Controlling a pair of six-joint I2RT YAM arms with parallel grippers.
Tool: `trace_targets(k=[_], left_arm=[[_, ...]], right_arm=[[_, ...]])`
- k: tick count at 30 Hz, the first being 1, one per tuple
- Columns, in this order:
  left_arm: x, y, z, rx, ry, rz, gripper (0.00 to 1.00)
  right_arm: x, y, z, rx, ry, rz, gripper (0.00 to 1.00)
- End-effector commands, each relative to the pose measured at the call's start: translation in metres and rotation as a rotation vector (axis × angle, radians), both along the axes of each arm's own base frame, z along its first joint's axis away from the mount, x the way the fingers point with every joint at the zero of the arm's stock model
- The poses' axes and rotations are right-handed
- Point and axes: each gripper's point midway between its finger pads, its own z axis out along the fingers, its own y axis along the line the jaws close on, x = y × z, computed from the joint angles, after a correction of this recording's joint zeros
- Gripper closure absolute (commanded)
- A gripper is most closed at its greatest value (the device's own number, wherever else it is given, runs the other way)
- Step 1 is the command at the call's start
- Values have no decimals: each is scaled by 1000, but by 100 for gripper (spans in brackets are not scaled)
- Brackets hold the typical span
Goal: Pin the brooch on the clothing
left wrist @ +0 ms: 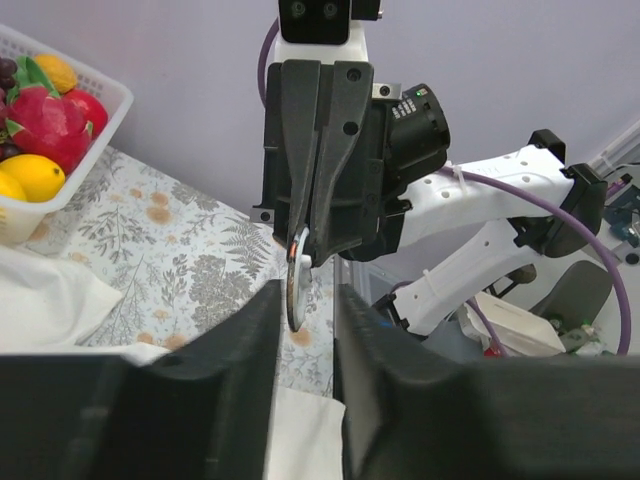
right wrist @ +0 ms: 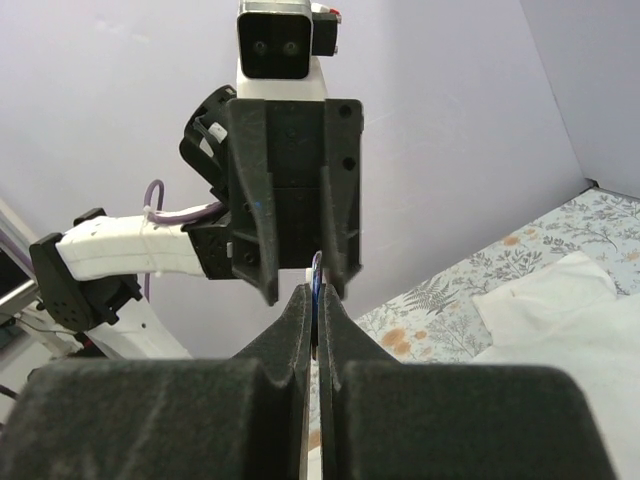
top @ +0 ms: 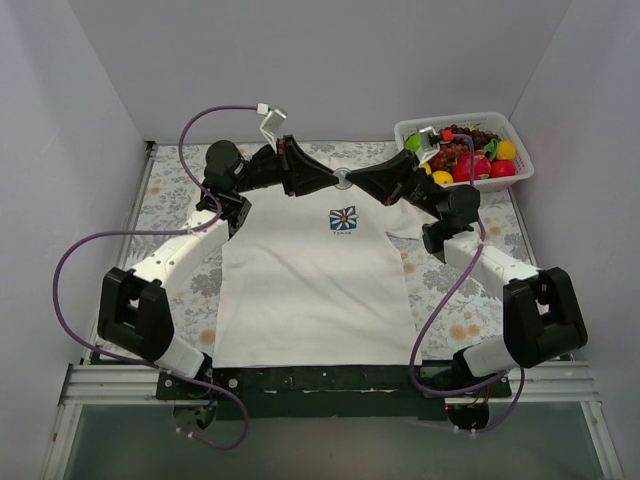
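The white T-shirt [top: 310, 290] lies flat on the mat, its small blue daisy print [top: 343, 218] below the collar. Both grippers meet tip to tip above the collar. My right gripper [top: 354, 181] is shut on the brooch [top: 343, 180], a tiny round disc held edge-on. In the right wrist view the disc's edge [right wrist: 317, 270] sticks up between the shut gripper [right wrist: 317, 295]. In the left wrist view my left gripper [left wrist: 307, 300] is open, its jaws on either side of the brooch [left wrist: 297, 290] with a gap. My left gripper [top: 333, 180] faces the right one.
A white basket [top: 520, 145] of toy fruit stands at the back right, close behind the right arm. The floral mat [top: 180, 200] lies under the shirt. White walls close in the back and both sides. Purple cables loop from both arms.
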Motion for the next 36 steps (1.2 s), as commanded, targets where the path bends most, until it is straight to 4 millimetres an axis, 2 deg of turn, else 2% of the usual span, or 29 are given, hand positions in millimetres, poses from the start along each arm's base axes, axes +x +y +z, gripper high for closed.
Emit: trace_targets(k=[1,2,3,7,9,10,12,13,16,21,27,33,36], left_arm=[[-1,0,20,-28,-53,0,85],[-1,0,20,-28,-54,0,90],[-1,0,20,-28,-53,0,100],[-1,2,22,-27,-58,19,100],[-1,3,23,-25,-71,30,100],[-1,3,24,-21,-68,39,100],[1,4,24,-8,-70,49,100],[2,4,21,6,-69,56,100],[1,6,23,13,-79,69,100],[1,6,23,11,-76,74,100],[-1,6,26,-1,-81,64,100],[-2,6,27,-2,-81,57,100],[-1,6,26,-1,-81,58,100]], right_arm=[[-17,-6,31,73,-163,7,99],[-18,-6,32,72,-162,9,99],[-18,-6,32,72,-163,8,99],[-17,-5,32,64,-164,7,98],[-18,-4,33,54,-167,17,91],[-18,-4,33,51,-173,14,80],[-19,-4,33,42,-178,14,70],[-19,-4,33,39,-181,9,62],[-21,-4,34,31,-189,15,54],[-20,-1,30,14,-182,36,58],[-17,2,23,12,-157,69,74],[-15,6,19,10,-140,92,75],[-14,6,18,8,-138,95,81]])
